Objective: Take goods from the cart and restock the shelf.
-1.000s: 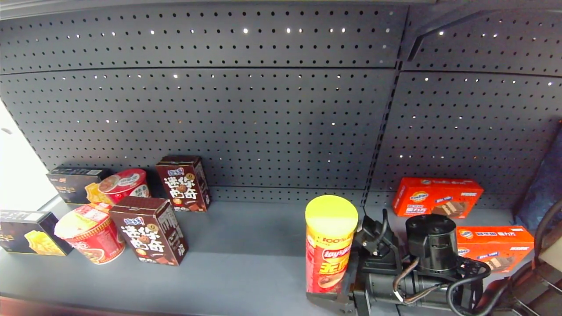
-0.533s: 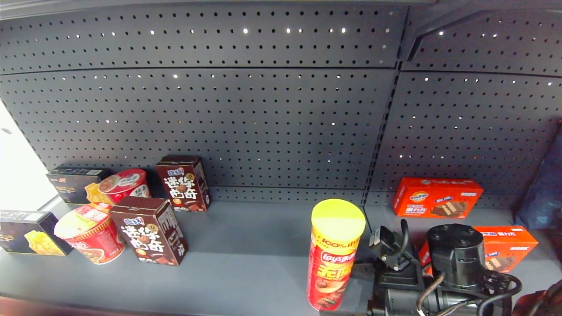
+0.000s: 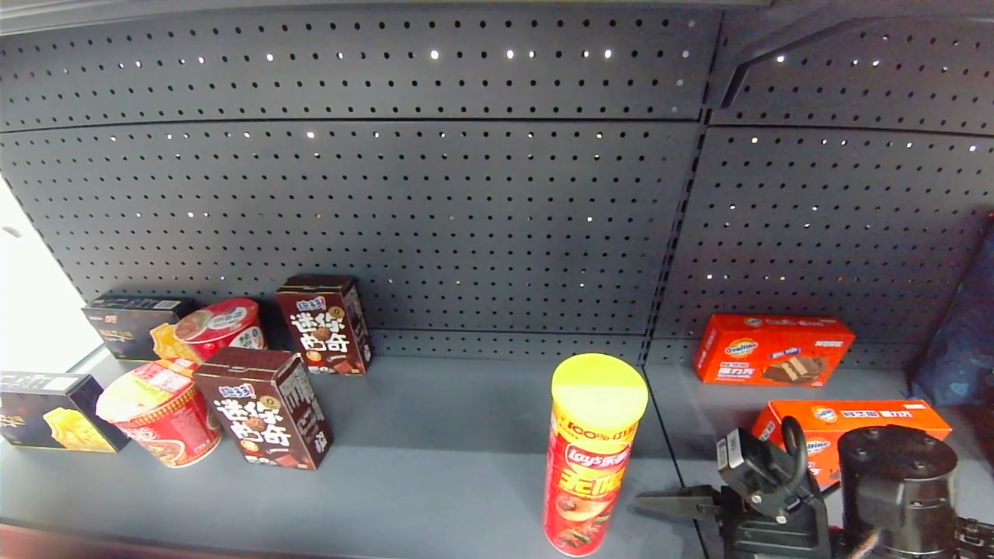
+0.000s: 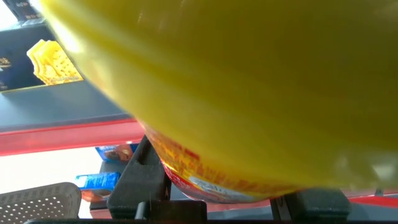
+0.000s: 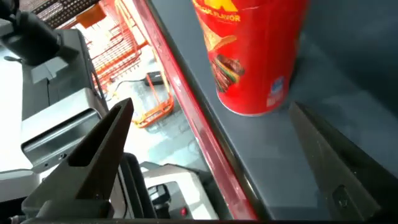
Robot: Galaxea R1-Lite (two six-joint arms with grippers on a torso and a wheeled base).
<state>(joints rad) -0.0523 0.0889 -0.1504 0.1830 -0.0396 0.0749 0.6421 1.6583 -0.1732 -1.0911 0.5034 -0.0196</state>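
A red chips can [image 3: 594, 454] with a yellow lid stands upright near the front of the grey shelf [image 3: 435, 435]. My right gripper [image 3: 677, 505] is open just to its right and slightly nearer the front, apart from it. In the right wrist view, the can's base [image 5: 252, 56] sits on the shelf beyond the spread fingers [image 5: 93, 155] of that gripper [image 5: 211, 112]. In the left wrist view, a second yellow-lidded can [image 4: 224, 81] looms close, with my left gripper [image 4: 217, 193] shut on its red body.
Two brown cookie boxes [image 3: 264, 415], cup noodles [image 3: 159, 419] and black boxes [image 3: 50, 410] crowd the shelf's left. Two orange boxes [image 3: 773, 349] lie at the right, the nearer one [image 3: 850, 423] just behind my right arm. The shelf's red front lip [image 5: 186, 118] overhangs an orange cart [image 5: 121, 46].
My right gripper has let go of the chips can and pulled away to the right and toward the front. The can, shifted slightly right, now stands alone.
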